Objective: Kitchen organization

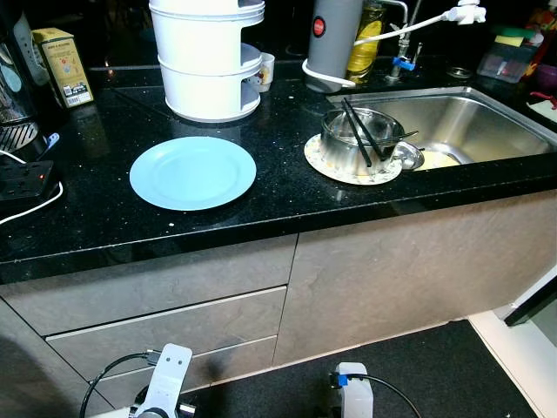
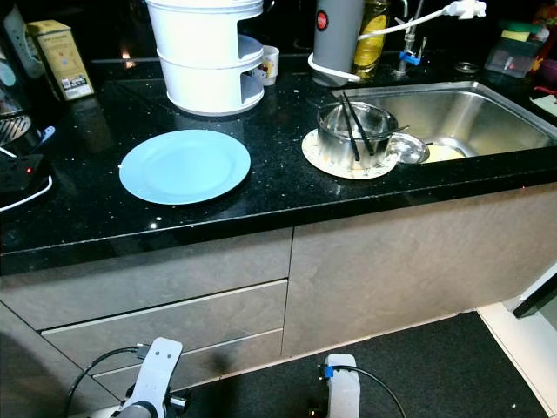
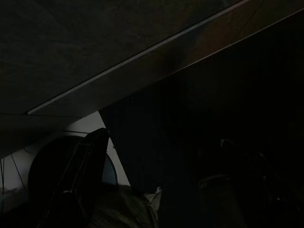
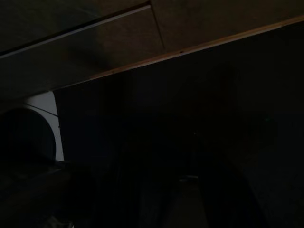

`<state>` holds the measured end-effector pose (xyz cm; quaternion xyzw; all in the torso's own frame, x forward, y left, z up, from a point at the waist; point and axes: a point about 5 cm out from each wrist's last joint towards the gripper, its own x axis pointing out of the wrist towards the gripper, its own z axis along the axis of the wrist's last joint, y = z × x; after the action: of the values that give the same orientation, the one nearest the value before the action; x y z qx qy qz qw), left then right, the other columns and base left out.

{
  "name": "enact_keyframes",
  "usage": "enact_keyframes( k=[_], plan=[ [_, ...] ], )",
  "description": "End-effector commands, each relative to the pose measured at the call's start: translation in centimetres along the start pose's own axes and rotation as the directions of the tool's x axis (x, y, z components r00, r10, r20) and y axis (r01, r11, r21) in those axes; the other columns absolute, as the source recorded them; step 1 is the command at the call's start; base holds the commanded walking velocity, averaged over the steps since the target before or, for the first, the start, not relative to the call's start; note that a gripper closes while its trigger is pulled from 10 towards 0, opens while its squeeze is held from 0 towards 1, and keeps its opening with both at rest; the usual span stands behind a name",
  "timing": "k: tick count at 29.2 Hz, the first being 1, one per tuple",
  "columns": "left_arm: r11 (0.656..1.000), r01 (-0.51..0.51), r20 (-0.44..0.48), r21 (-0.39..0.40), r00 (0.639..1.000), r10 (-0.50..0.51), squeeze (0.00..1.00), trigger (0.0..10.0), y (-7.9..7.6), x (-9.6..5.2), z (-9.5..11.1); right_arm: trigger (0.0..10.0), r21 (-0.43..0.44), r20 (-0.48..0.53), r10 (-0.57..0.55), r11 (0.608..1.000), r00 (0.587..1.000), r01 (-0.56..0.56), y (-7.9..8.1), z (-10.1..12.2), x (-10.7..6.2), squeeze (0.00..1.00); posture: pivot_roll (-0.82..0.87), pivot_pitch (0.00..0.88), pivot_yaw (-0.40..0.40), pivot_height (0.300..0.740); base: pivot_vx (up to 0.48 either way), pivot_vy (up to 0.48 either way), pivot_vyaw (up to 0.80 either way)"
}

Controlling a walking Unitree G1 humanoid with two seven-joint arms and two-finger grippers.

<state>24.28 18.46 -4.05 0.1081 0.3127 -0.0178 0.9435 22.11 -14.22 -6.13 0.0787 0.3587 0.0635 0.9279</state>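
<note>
On the glossy black stone table (image 1: 287, 205), at the far nine o'clock edge, lies a black power strip with a red light (image 1: 24, 181), a white cable curling off it. Behind it, toward ten o'clock, stands a yellow cardboard box (image 1: 63, 66). Next comes the round pale-blue plate (image 1: 192, 172), flat and bare, near the table's front edge. At twelve o'clock from the plate rises a white stacked plastic steamer (image 1: 207, 57), with a small white cup (image 1: 265, 70) just beside it.

Right of centre, at about one o'clock, a round patterned plate (image 1: 352, 165) carries a stainless steel pot (image 1: 361, 139); two black chopsticks (image 1: 357, 131) lean across the pot, and a small metal dish (image 1: 407, 157) touches the plate's sink side. Behind stands a grey cylindrical appliance with a red button (image 1: 333, 39) and a yellow bottle (image 1: 365, 39). The stainless steel sink (image 1: 487, 122) fills the two o'clock side — its faucet (image 1: 409, 30) at the back.

Below, the left arm (image 1: 165, 383) and right arm (image 1: 355, 399) hang idle before the grey drawers (image 1: 165, 335). Both wrist views are very dark — I cannot tell how either set of jaws stands.
</note>
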Motion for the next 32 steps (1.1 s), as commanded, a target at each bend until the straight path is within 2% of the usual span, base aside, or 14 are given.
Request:
enact_keyframes(
  k=[1,9,15,24,32],
  plan=[
    [1.0,0.017,-0.039,0.006,0.999,-0.017,0.0,10.0,-0.4,-0.2,-0.9,10.0,0.014,-0.038,-0.015,1.0,0.999,0.015,-0.5,-1.1,-0.4,0.0,0.0,0.138,-0.032,0.74,0.0,0.0,0.0],
    [0.999,0.01,-0.069,-0.033,0.998,-0.012,0.0,10.0,-0.5,-0.5,-1.8,10.0,-0.017,-0.078,-0.013,1.0,0.997,0.012,-0.8,-1.9,-0.6,0.0,0.0,0.137,-0.032,0.74,0.0,0.0,0.0],
    [0.999,0.004,-0.082,-0.053,0.997,-0.008,0.0,10.0,-0.6,-0.7,-2.3,10.0,-0.017,-0.085,-0.02,1.0,0.996,0.018,-0.9,-2.1,-0.8,0.0,-0.01,0.139,-0.032,0.74,0.305,0.0,0.0],
    [0.999,0.001,-0.083,-0.054,0.997,-0.005,0.0,10.0,-0.6,-0.7,-2.4,10.0,-0.022,-0.089,-0.017,1.0,0.996,0.015,-1.0,-2.1,-0.8,0.0,-0.01,0.138,-0.035,0.74,0.335,0.0,0.0],
    [0.999,-0.009,-0.068,-0.045,0.998,0.006,0.0,10.0,-0.5,-0.8,-2.3,10.0,-0.027,-0.098,-0.015,1.0,0.995,0.013,-0.9,-2.3,-0.8,0.0,-0.01,0.138,-0.035,0.74,0.0,0.0,0.0]
  ],
)
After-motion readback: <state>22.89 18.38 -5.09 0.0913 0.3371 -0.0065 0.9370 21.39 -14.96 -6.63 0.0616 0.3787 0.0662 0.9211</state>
